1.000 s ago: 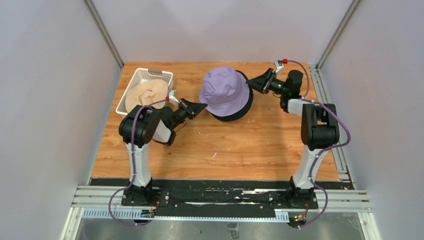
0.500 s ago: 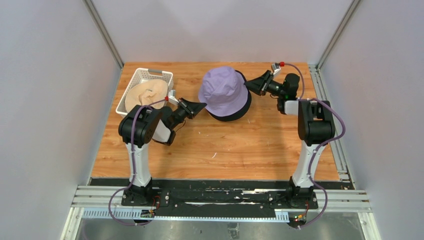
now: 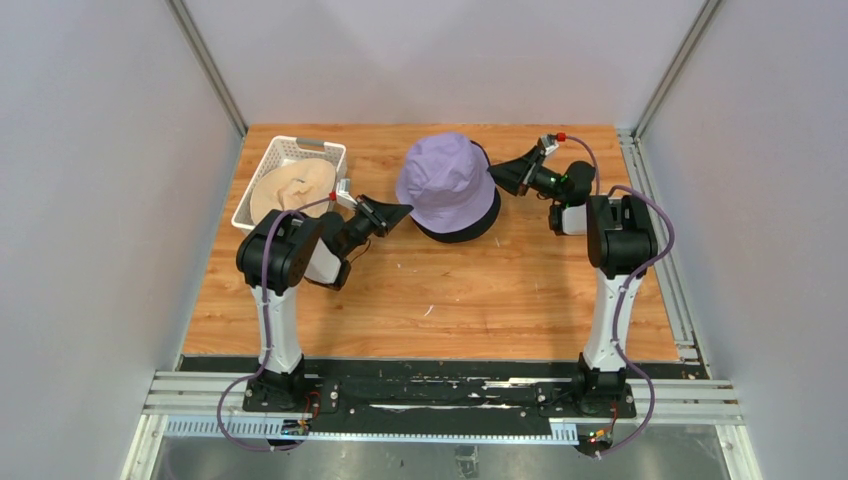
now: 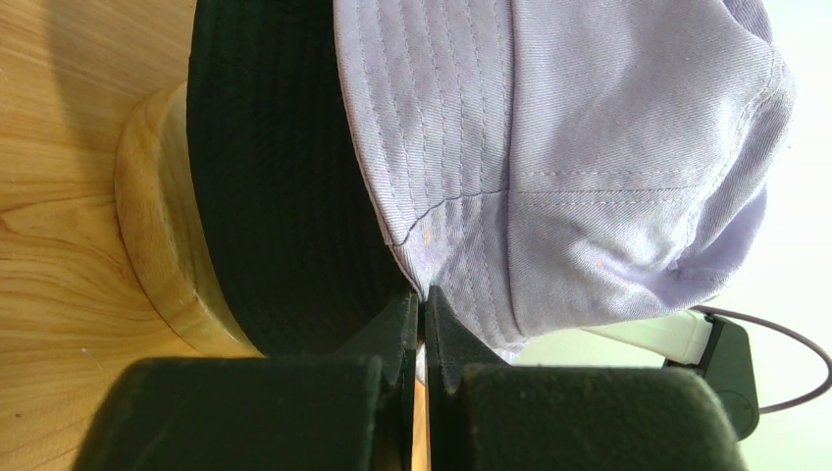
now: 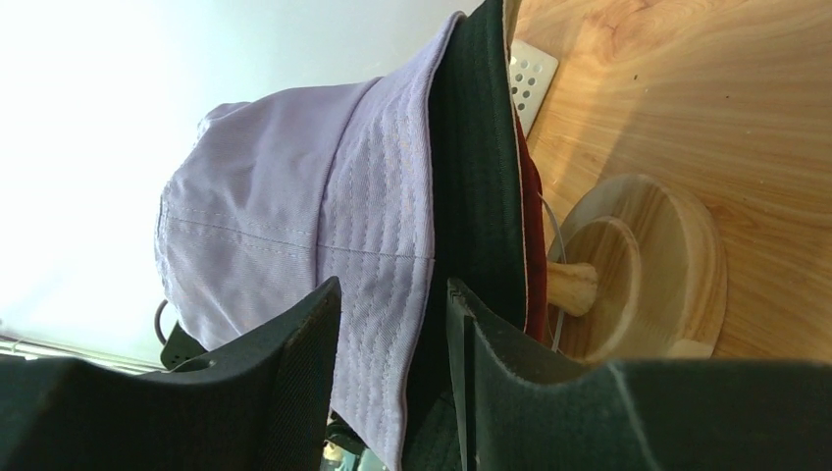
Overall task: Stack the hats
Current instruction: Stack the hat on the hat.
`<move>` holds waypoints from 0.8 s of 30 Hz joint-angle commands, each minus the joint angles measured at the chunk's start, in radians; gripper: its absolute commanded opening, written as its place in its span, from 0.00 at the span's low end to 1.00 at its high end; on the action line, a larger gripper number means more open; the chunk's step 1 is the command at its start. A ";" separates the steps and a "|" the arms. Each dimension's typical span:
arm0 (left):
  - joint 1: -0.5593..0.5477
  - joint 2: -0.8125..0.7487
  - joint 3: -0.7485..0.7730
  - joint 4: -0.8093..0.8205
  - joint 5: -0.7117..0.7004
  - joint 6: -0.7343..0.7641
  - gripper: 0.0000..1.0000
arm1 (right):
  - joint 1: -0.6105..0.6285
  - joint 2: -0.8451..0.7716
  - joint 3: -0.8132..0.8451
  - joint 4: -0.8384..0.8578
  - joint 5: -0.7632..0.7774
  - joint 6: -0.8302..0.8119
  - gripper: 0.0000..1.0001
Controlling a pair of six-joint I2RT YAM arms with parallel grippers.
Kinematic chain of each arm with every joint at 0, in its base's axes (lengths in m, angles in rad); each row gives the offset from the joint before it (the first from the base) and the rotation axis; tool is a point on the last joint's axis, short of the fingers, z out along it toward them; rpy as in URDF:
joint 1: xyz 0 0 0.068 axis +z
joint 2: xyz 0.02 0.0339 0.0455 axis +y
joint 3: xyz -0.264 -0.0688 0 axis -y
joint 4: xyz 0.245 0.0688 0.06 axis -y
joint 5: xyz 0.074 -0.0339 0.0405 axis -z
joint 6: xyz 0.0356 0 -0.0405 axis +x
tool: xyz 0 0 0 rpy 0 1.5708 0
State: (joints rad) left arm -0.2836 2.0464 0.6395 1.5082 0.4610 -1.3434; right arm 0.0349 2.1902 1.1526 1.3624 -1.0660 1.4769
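Observation:
The lavender hat (image 3: 445, 180) sits on top of the stack, over a black hat (image 3: 470, 228) whose brim shows beneath it. My left gripper (image 3: 403, 212) is shut on the lavender hat's (image 4: 589, 147) left brim, pinched at the gripper's (image 4: 423, 299) tips beside the black hat (image 4: 275, 196). My right gripper (image 3: 494, 172) is open at the stack's right side. In the right wrist view the gripper (image 5: 392, 287) straddles the lavender hat's (image 5: 294, 216) brim, with the black hat (image 5: 476, 196) against the inner finger. A maroon hat's edge (image 5: 531, 245) shows under the black one. A beige hat (image 3: 293, 188) lies in the basket.
The stack rests on a wooden stand (image 5: 648, 265) with a round base (image 4: 157, 245) at the table's back middle. A white lattice basket (image 3: 290, 147) stands at the back left, next to the left arm. Grey walls close in the table's sides and back.
My right gripper has turned at the stack, its fingers now around the lavender brim and a little narrower. The left gripper keeps its hold; the hat shifted slightly left.

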 commanded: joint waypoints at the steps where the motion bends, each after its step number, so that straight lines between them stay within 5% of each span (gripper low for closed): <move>1: 0.009 -0.022 0.014 0.053 0.004 -0.007 0.00 | 0.019 0.016 0.029 0.096 -0.028 0.049 0.43; 7: 0.009 -0.019 0.020 0.053 0.006 -0.009 0.00 | 0.020 0.053 0.051 0.187 -0.028 0.118 0.42; 18: 0.009 -0.018 0.028 0.053 0.005 -0.013 0.00 | 0.022 0.048 0.056 0.227 -0.040 0.173 0.21; 24: 0.010 -0.020 0.029 0.052 0.006 -0.014 0.00 | 0.022 0.068 0.064 0.225 -0.039 0.188 0.24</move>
State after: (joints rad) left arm -0.2825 2.0464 0.6498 1.5063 0.4637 -1.3472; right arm 0.0349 2.2501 1.1866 1.5162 -1.0752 1.6421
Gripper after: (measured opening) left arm 0.019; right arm 0.220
